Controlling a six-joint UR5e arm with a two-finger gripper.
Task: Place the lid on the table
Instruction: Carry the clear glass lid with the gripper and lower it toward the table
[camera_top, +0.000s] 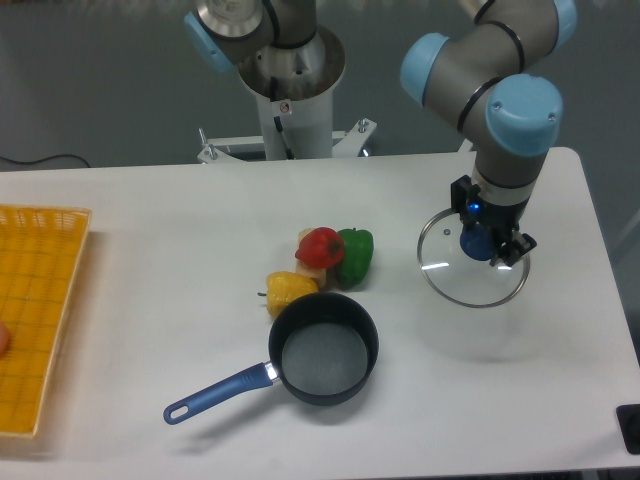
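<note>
The round clear glass lid (446, 272) with a thin metal rim hangs tilted a little above the white table (150, 330) at the right side, and a faint shadow lies on the tabletop below it. My gripper (482, 243) comes down from above and is shut on the lid's blue centre knob. The fingers partly hide the knob.
A dark saucepan (322, 362) with a blue handle stands uncovered at the front centre. Red (320, 245), green (356, 256) and yellow (290, 290) toy peppers lie just behind it. A yellow mesh tray (35, 310) sits at the left edge. The robot base (290, 95) stands at the back.
</note>
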